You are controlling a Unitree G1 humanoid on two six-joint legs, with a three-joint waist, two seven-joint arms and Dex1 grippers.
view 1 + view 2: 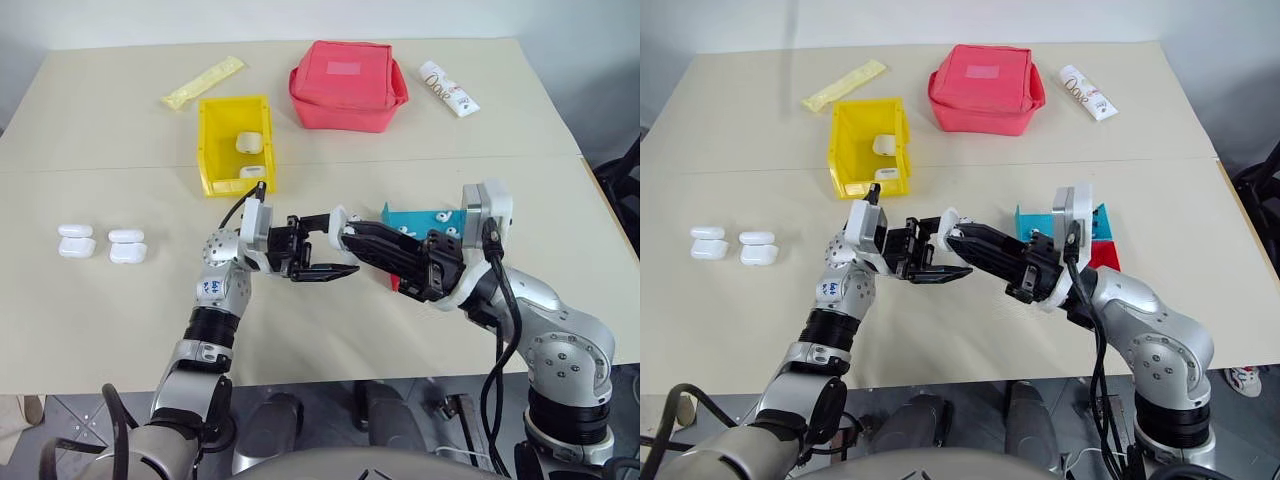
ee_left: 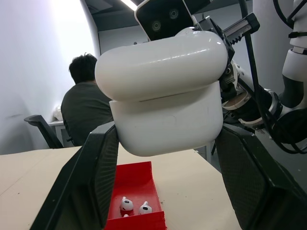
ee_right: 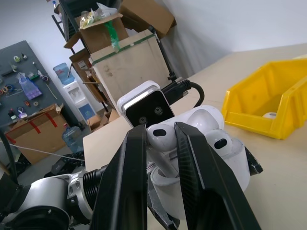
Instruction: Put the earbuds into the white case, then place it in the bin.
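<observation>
Holding the open white case point(image 1: 335, 222) between its fingers at frame centre, the left gripper point(image 1: 318, 245) faces the right gripper point(image 3: 160, 158), which pinches one earbud point(image 3: 162, 137) directly above the case cavity, stem pointing down beside a seated earbud point(image 3: 221, 141).

Bright, even overhead light, soft shadows, glare on the glossy white case point(image 2: 163, 91).

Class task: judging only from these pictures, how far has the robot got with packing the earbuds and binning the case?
Done: two cases already lie in the yellow bin. In hand: left gripper holds an open white case; right gripper pinches an earbud at it. Left: seating it, closing, binning; two cases wait.
</observation>
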